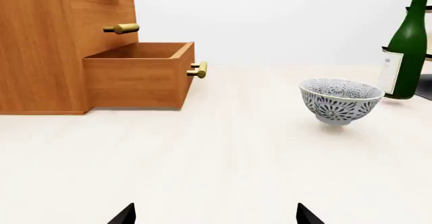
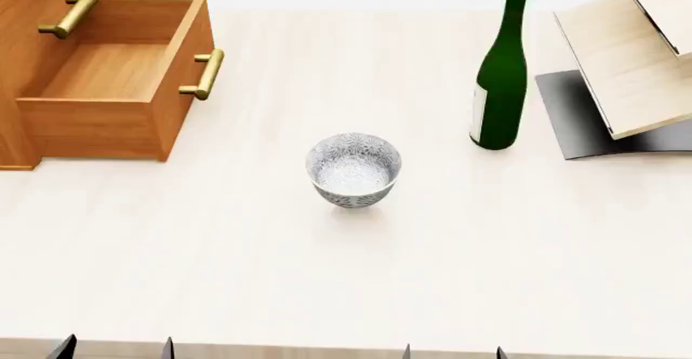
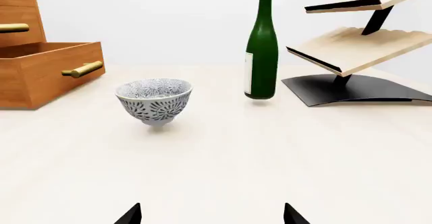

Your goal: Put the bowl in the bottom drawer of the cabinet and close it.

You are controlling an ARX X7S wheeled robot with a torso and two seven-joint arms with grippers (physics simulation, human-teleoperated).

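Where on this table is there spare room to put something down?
Widest bare stretch: the near side, in front of the bowl. Also free between the bowl and the open bottom drawer. Crowded beside the green bottle and pale rack.

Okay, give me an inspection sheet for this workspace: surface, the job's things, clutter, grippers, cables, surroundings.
Surface: pale wood-grain table, no spills seen.
Bowl: the bowl stands upright on the table, empty, apart from everything else.
Bottom drawer: the bottom drawer is pulled out, with nothing seen inside.
Cabinet: the cabinet stands at the table's left; the drawer above looks shut.
Clutter: green bottle upright to the right of the bowl; pale wooden rack on a dark base beyond it.
Grippers: left gripper and right gripper both open, low at the near edge, holding nothing.
Cables: nothing seen.
Surroundings: plain pale backdrop.
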